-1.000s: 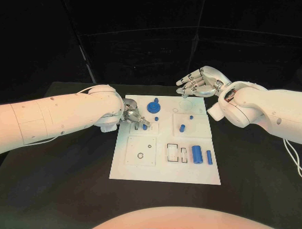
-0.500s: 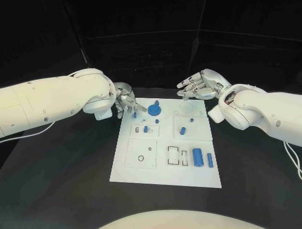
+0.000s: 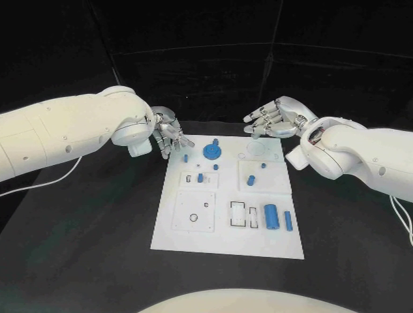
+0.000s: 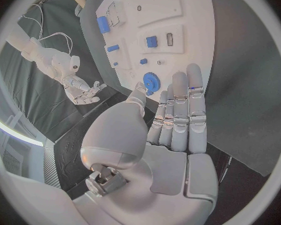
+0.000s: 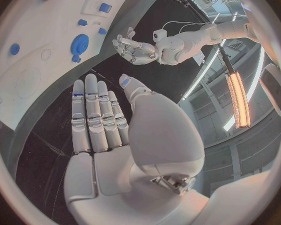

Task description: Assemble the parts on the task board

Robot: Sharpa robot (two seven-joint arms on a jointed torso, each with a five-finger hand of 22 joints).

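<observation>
While the white task board lies flat in the middle of the black table, both hands hover off its far end, holding nothing. The left hand hangs just past the board's far left corner, its fingers straight and laid close side by side in the wrist view, the thumb set a little apart, the palm bare. The right hand is raised above the far right corner, fingers likewise straight and together, thumb standing off to the side, nothing in the palm. On the board the blue gear sits at the far end, just beside the left hand's fingertips but not touching them. A small blue peg stands in a recessed plate nearer the middle, another short blue piece lies on the neighbouring plate, and a larger blue cylinder with a slim blue bar beside it rests toward the near right edge, next to the rectangular slots.
</observation>
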